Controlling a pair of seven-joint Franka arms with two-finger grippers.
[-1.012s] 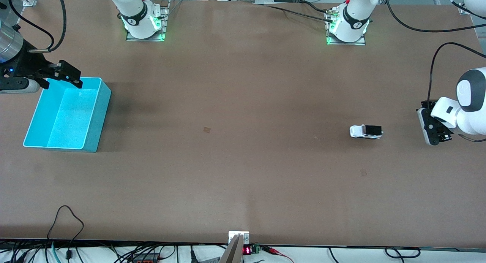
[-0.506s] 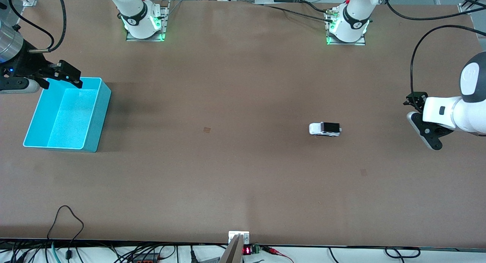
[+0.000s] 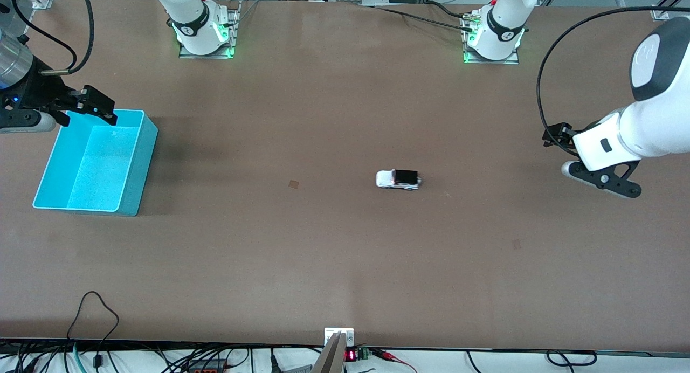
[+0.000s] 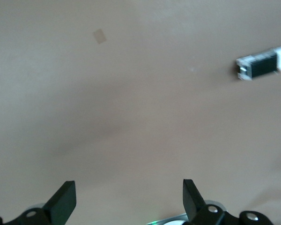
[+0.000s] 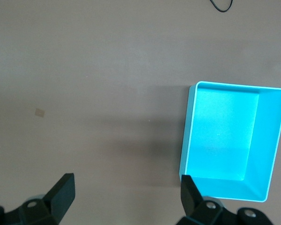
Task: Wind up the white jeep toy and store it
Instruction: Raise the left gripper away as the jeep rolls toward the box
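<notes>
White jeep [image 3: 398,179] sat mid-counter, apparently released to run; left end effector [image 4: 126,202] and right end effector [image 5: 124,197], by the bin [image 3: 135,168], were open, empty.

Brown desk [image 3: 345,265], matte, one flat surface. On it: white jeep toy [image 3: 398,179] near centre, upright on its wheels, black roof panel up, lengthwise along the desk's long axis. Cyan bin [image 3: 97,163] at 9 o'clock of the jeep, well apart, toward the right arm's end, open side up. Small tan square mark [image 3: 294,184] between them, nearer the jeep. Two arm base plates [image 3: 207,49] at the 12 o'clock edge.
</notes>
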